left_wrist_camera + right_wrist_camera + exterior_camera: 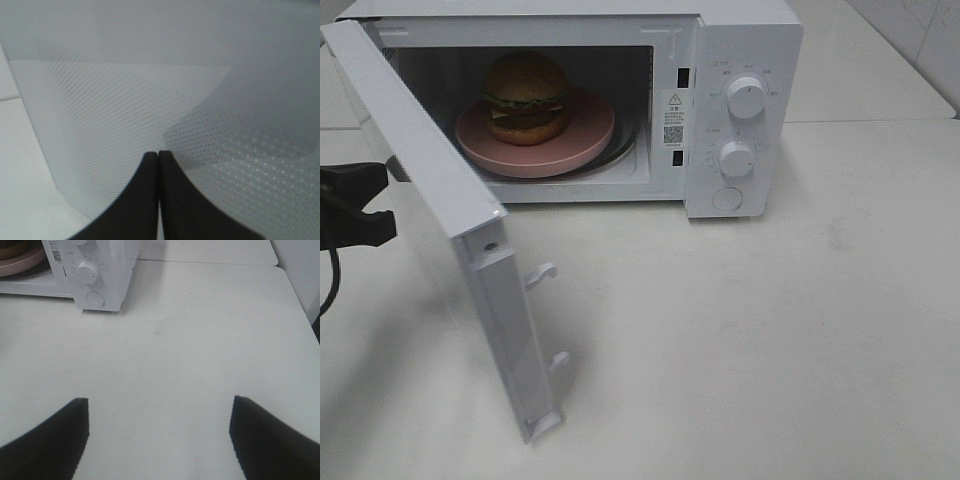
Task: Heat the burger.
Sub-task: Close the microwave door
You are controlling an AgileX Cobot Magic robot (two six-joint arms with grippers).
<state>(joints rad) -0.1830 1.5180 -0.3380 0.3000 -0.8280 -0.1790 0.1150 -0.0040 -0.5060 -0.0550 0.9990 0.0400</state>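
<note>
Inside microwave (745, 40), burger (525, 95) sitting loaded; left gripper (158, 154), pinched closed, hovering behind open door (430, 170) at nine o'clock, swing-shut push probably coming next; right gripper (159, 400) gaping wide

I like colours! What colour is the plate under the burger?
The plate is pink; exterior high view.

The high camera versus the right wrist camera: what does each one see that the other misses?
Only the high view shows the whole burger, the open door of the microwave and the left claw at the door's outer side. Only the right wrist view shows the right claw, standing open above the table. Both show the microwave's control panel, its lower dial and the rim of the pink plate.
</note>
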